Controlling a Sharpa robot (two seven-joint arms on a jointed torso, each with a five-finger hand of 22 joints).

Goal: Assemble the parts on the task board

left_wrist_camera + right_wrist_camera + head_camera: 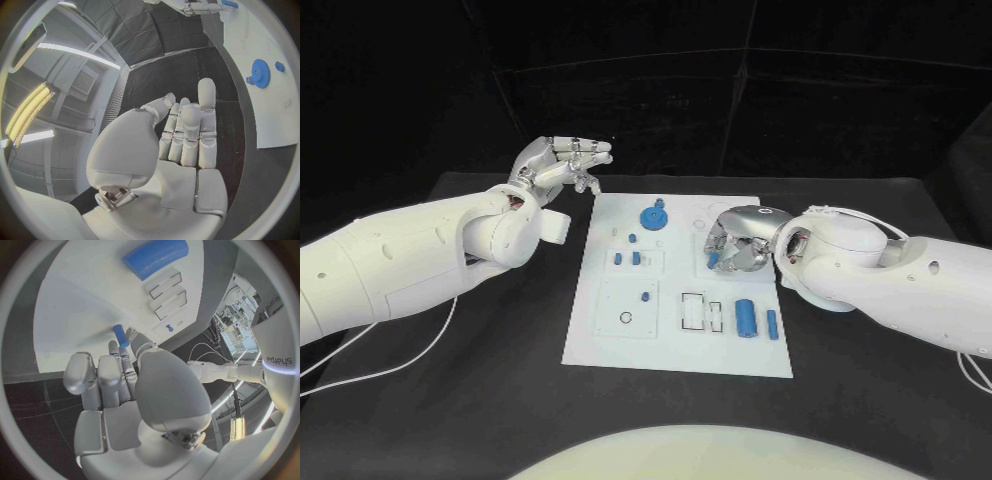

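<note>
blue peg [120, 335] at right robot hand [125, 375] fingertips, wrist view

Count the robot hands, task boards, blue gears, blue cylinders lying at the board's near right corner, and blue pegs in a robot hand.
Robot hands: 2 (left robot hand, right robot hand)
Task board: 1
Blue gear: 1
Blue cylinders: 2 (thick, slim)
Blue peg, pinched by right robot hand: 1
Total: 7

a matte black worktop [473, 400] stands before dark quilted fabric walls [733, 90]; long glowing ceiling strip lights [28, 112] hang overhead.
</note>
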